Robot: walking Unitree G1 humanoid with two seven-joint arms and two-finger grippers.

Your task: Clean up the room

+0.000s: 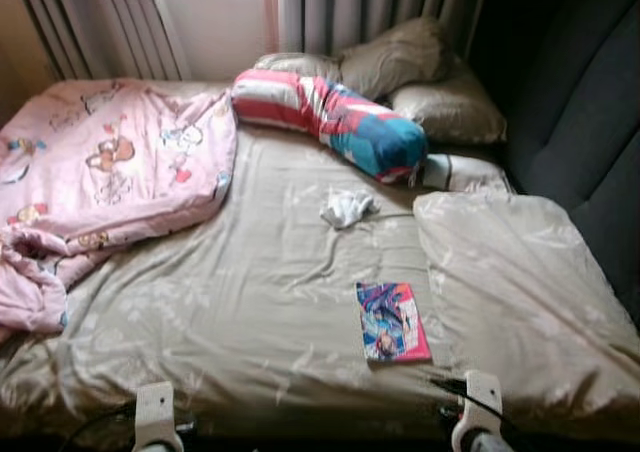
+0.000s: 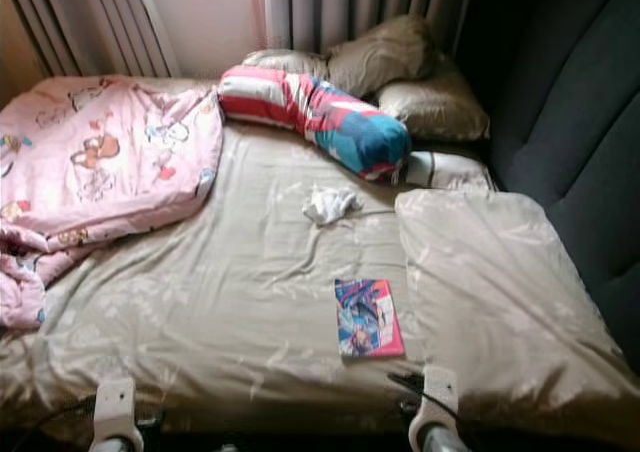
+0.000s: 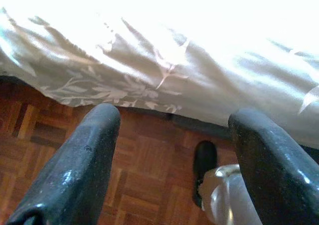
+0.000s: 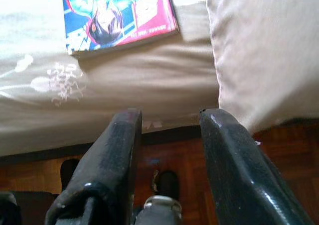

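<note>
A pink and blue comic book (image 1: 392, 321) lies on the beige bed sheet (image 1: 250, 292) near the front edge. A small white crumpled cloth (image 1: 346, 208) rests in the middle of the bed. A pink cartoon blanket (image 1: 100, 182) is bunched at the left. A striped pink, white and blue bolster (image 1: 330, 117) lies across the head end. My right gripper (image 4: 167, 135) hangs open above the bed edge, just short of the comic book (image 4: 117, 13). My left gripper (image 3: 172, 150) is open beside the sheet's hanging edge, above the wooden floor.
Beige pillows (image 1: 420, 72) lie at the head of the bed and a large beige cushion (image 1: 520, 292) covers the right side. A dark padded surface (image 1: 570, 122) stands at the right. Curtains (image 1: 350, 12) hang behind. Parquet floor (image 3: 139, 175) runs under the bed edge.
</note>
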